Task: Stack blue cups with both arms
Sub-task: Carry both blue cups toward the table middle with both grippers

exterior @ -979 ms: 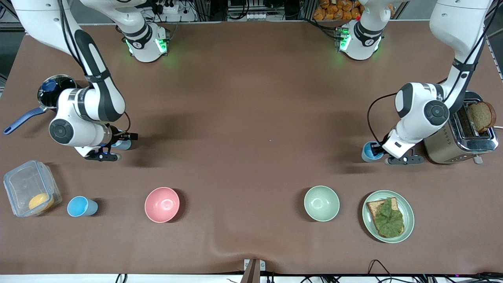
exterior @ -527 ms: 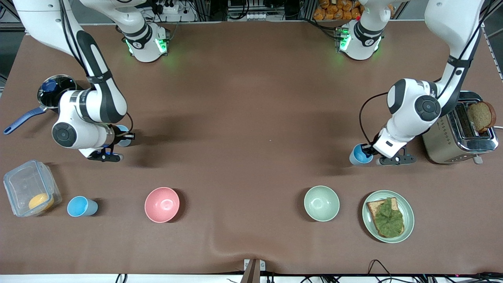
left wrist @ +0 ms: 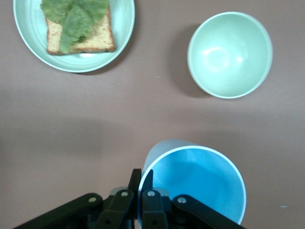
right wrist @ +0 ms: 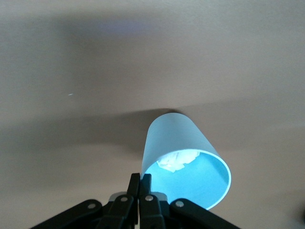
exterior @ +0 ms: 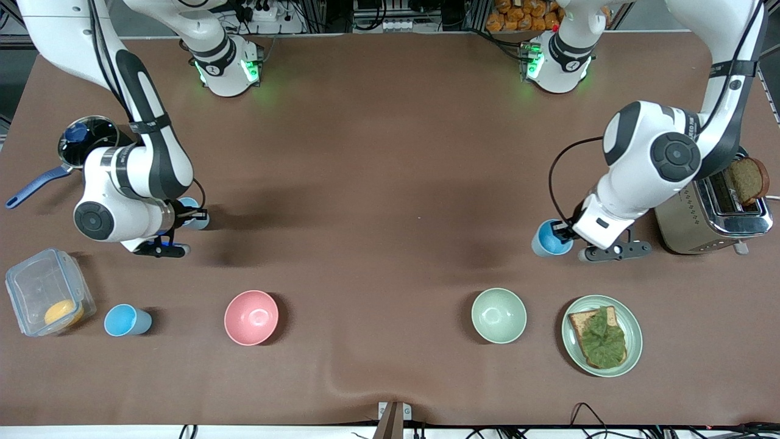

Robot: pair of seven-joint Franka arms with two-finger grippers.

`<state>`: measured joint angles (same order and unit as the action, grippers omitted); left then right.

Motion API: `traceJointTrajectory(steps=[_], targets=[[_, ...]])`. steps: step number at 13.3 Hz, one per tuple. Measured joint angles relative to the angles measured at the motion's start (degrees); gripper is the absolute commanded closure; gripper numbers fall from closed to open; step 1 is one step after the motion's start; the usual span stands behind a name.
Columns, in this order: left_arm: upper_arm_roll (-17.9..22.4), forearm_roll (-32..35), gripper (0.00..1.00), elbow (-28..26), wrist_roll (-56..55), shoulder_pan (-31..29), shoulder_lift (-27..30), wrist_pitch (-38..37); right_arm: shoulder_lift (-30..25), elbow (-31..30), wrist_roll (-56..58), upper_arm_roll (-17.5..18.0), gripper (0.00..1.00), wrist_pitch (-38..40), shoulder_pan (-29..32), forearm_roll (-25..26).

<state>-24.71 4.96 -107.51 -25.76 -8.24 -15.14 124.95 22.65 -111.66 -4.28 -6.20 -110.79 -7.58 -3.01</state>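
My left gripper (exterior: 563, 231) is shut on the rim of a bright sky-blue cup (exterior: 550, 239), holding it tilted over the table beside the toaster. In the left wrist view its fingertips (left wrist: 141, 174) pinch the cup wall (left wrist: 195, 183). My right gripper (exterior: 183, 214) is shut on the rim of a paler blue cup (exterior: 195, 214), held over the table near the pan. In the right wrist view the gripper (right wrist: 141, 179) pinches this cup (right wrist: 183, 157), which has something whitish inside.
A third blue cup (exterior: 125, 321) stands next to a plastic container (exterior: 46, 299). A pink bowl (exterior: 251, 317), a pale green bowl (exterior: 498, 315) and a plate (exterior: 634, 329) with toast and lettuce lie nearer the front camera. A toaster (exterior: 713, 213) and a pan (exterior: 85, 137) stand at the table's ends.
My left gripper has carried its cup up and toward the table's middle, away from the toaster. My right gripper has shifted slightly with its cup.
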Motion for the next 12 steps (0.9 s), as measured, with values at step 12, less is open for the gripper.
traceJointTrajectory(steps=[12], targets=[[-6.77, 0.00, 1.00, 4.88, -16.44, 3.10, -1.94, -2.32, 8.48, 17.97, -36.64, 0.67, 1.00, 3.09, -25.54, -17.44]])
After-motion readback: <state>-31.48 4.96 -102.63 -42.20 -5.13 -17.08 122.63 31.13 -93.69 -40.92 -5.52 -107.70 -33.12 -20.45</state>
